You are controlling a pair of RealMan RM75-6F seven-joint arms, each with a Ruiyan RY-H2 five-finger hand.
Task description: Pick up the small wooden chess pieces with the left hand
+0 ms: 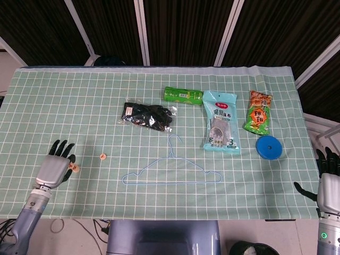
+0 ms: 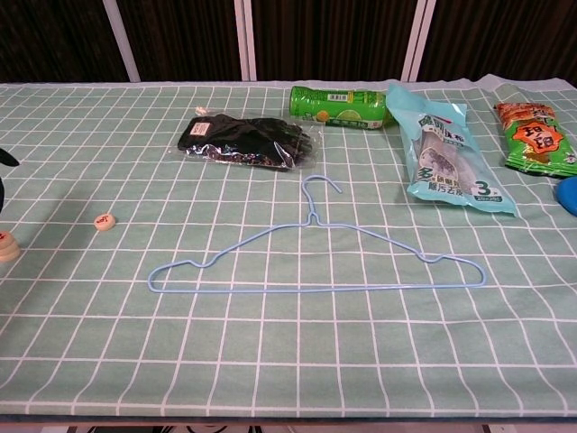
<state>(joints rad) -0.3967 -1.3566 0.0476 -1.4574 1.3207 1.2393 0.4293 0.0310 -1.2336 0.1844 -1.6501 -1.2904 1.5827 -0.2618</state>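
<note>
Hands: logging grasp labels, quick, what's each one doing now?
Left hand: pinching a small chess piece.
Right hand: cannot be told, mostly cropped.

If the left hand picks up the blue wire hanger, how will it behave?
The blue wire hanger looks thin and hollow-framed, so probably light and slightly springy. Lying flat on the tablecloth, it may be hard to pinch, and its hook might snag.
</note>
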